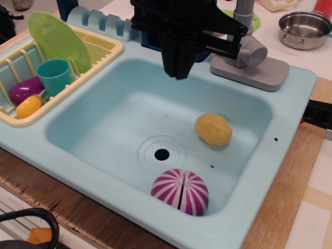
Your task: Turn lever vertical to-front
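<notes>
The grey faucet stands at the sink's back right on its flat base [259,72]. Its round grey hub [252,52] faces front-right, with the thicker pipe [243,10] rising behind it. The thin lever rod does not show clearly; black arm parts cross just left of the hub. My black gripper [179,72] hangs over the back of the basin, well left of the faucet and apart from it. Its fingers overlap in this view and hold nothing visible.
A yellow potato [213,129] and a purple-striped ball [180,191] lie in the light-blue sink [104,171]. A dish rack [111,49] at the left holds a green plate, a teal cup and toy food. A steel pot [305,28] sits back right.
</notes>
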Controlling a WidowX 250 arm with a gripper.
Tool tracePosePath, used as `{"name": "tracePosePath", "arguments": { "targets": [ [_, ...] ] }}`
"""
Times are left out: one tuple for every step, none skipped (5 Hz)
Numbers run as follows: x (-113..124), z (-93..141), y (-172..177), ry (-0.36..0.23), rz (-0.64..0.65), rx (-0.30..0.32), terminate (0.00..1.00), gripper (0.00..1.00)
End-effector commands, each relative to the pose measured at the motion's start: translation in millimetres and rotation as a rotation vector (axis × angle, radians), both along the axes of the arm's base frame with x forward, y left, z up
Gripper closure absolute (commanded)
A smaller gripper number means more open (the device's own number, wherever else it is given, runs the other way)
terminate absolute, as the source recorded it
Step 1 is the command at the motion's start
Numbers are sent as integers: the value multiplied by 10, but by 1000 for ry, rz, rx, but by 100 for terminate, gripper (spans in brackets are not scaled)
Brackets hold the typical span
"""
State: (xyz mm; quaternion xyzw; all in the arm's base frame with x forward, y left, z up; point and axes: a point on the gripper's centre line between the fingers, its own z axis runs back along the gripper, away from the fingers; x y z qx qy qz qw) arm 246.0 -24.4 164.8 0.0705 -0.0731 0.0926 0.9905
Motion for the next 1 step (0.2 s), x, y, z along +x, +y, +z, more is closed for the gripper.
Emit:
{"name": "tracePosePath", "arguments": {
  "targets": [
    [52, 91, 39, -11, 3, -15, 100, 0]
  ]
}}
